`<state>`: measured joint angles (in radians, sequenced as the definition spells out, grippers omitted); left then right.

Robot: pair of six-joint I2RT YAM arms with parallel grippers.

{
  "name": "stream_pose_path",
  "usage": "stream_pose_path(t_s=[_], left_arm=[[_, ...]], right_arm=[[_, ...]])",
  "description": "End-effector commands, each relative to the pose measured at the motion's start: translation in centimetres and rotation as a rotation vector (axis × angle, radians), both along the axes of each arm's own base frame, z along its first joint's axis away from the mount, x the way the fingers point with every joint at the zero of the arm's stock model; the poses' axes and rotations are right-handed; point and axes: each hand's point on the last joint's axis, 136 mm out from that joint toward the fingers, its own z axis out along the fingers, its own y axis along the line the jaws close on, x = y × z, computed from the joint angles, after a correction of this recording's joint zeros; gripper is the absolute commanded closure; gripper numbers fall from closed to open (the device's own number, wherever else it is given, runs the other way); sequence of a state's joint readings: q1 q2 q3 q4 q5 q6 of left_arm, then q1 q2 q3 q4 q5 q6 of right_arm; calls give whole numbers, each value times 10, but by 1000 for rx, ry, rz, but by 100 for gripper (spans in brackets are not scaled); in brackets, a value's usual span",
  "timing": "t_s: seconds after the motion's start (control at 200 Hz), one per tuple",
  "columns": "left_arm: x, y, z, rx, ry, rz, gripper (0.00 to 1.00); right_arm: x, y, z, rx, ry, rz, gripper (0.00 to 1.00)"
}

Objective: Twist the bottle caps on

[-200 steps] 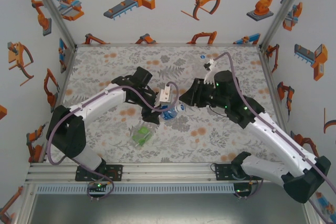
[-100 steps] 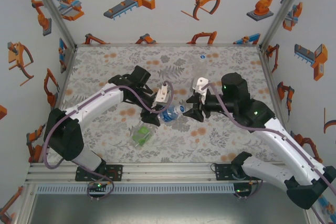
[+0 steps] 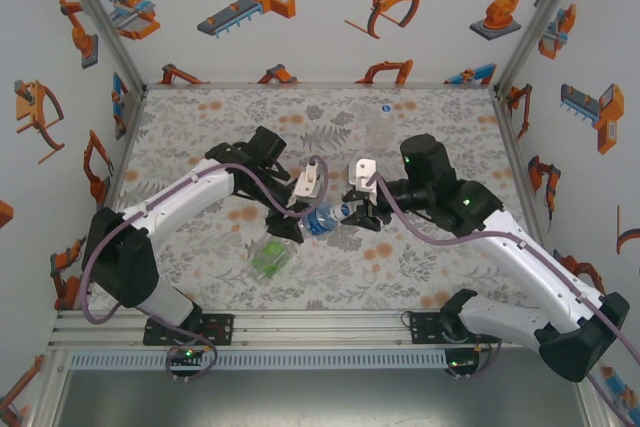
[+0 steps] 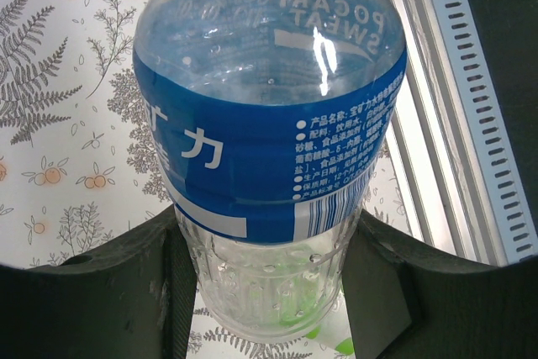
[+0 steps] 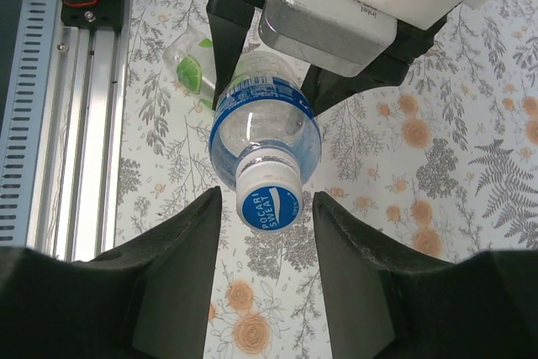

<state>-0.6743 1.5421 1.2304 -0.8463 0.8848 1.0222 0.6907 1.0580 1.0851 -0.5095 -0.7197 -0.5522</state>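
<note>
Firmly, the left gripper (image 4: 269, 287) clamps the ribbed clear plastic bottle with glossy blue label (image 4: 269, 136); the right gripper's (image 5: 266, 208) dark fingers (image 5: 172, 279) straddle its round blue-topped white cap (image 5: 270, 201), parted, untouching.

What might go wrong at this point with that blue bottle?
The right hand straddles the cap without touching it; closing off-centre might knock the cap askew. The left hand grips the blue-label bottle low on its clear body, so twisting might spin or squash it.
</note>
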Motion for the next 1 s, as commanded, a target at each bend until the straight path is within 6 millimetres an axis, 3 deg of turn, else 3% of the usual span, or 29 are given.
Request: stream_pose_path(t_s=[0.0, 0.18, 0.376, 0.446, 0.546, 0.646, 0.806, 0.891, 0.991], left_arm=[[-7, -1, 20, -58, -14, -32, 100], [-7, -1, 20, -58, -17, -34, 100], [5, -2, 18, -35, -54, 24, 100], [10, -2, 20, -48, -76, 47, 100], [15, -2, 19, -56, -112, 74, 100], [23, -2, 16, -38, -141, 111, 100], [35, -2, 14, -27, -181, 164, 100], [37, -2, 15, -37, -198, 177, 100], [36, -2, 17, -48, -210, 177, 100]], right_arm=[[-8, 3, 14, 35, -35, 53, 57], [-9, 3, 11, 27, -19, 60, 65], [-1, 6, 5, 40, 146, -45, 85], [10, 7, 3, 82, 277, -166, 91], [42, 2, -1, 187, 514, -455, 100], [68, -14, -18, 273, 820, -778, 100], [71, -28, -53, 362, 1293, -1074, 95], [67, -25, -63, 383, 1454, -1111, 94], [66, -20, -61, 368, 1466, -1091, 91]])
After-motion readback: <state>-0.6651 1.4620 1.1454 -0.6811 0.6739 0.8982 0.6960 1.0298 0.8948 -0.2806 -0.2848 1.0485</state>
